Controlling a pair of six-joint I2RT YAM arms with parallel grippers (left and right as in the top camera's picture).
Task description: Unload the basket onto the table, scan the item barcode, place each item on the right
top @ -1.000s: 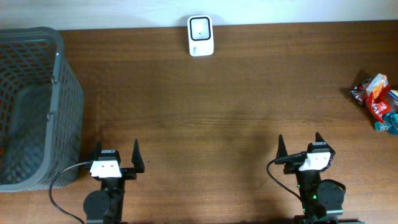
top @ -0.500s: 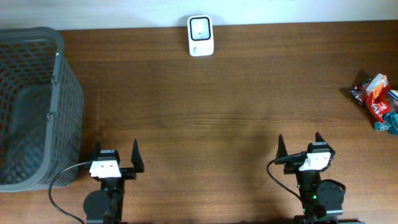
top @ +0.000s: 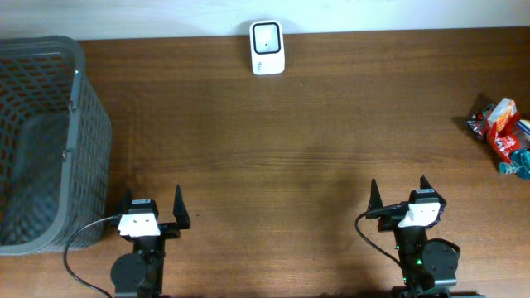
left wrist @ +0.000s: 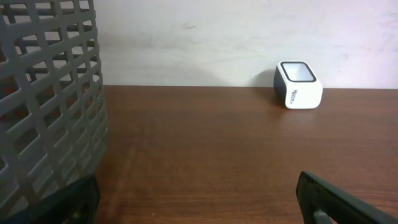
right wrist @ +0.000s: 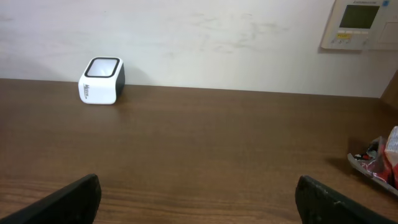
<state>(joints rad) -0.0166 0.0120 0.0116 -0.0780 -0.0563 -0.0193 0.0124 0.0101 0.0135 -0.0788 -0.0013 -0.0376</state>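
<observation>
A white barcode scanner (top: 267, 48) with a dark window stands at the table's far edge; it also shows in the left wrist view as the scanner (left wrist: 298, 84) and in the right wrist view as the scanner (right wrist: 102, 81). Crinkled snack packets (top: 500, 132), red, black and teal, lie at the table's right edge, and one packet (right wrist: 379, 163) shows in the right wrist view. My left gripper (top: 152, 205) is open near the front left, with nothing between its fingers. My right gripper (top: 398, 194) is open at the front right, far from the packets.
A grey plastic lattice basket (top: 79, 108) fills the left side of the table, close to the left gripper; its wall (left wrist: 43, 99) looms in the left wrist view. A wall panel (right wrist: 362, 23) hangs behind the table.
</observation>
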